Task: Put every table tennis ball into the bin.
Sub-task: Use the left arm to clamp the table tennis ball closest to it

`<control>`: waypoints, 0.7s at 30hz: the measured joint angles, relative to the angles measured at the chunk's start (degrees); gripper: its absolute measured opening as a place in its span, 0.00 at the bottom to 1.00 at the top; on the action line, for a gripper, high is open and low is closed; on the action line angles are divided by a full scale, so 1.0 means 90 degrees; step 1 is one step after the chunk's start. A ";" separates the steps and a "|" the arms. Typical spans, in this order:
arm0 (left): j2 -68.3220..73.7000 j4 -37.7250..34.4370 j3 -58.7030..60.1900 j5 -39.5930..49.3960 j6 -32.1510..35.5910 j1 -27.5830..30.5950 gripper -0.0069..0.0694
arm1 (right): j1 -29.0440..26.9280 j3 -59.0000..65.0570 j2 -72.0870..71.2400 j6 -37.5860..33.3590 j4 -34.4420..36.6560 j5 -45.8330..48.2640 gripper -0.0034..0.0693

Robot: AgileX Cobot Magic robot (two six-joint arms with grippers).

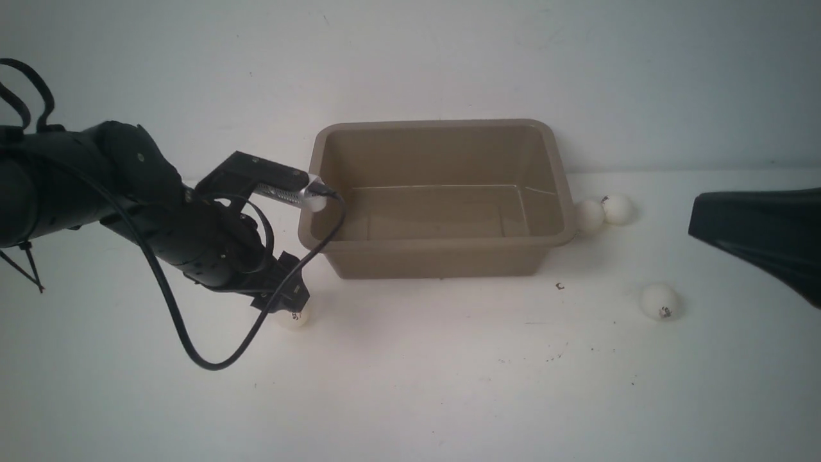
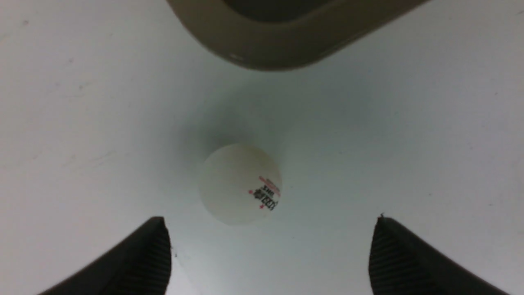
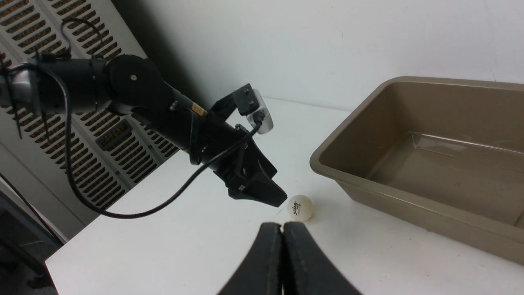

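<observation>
Left gripper (image 2: 269, 223) spread wide by red-and-black-printed ball (image 2: 240, 184), print unreadable; right gripper (image 3: 282, 226) closed, empty

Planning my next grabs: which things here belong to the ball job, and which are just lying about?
Job: bin; front-left ball at the open left gripper; two balls by the bin's right end; front-right ball.
Lying about: dark scrap on the table; vented panel.

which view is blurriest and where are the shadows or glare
Left wrist view: the bin is soft-edged, the ball sharper, with a diffuse shadow on its bin side. Front view: the table is washed out, with a thin sheen on the bin floor. Right wrist view: crispest of the three.
</observation>
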 joint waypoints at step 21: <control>0.0885 -0.0203 -0.0133 -0.0381 -0.0085 0.0000 0.86 | 0.0000 0.0000 0.0000 0.0008 0.0000 -0.0019 0.03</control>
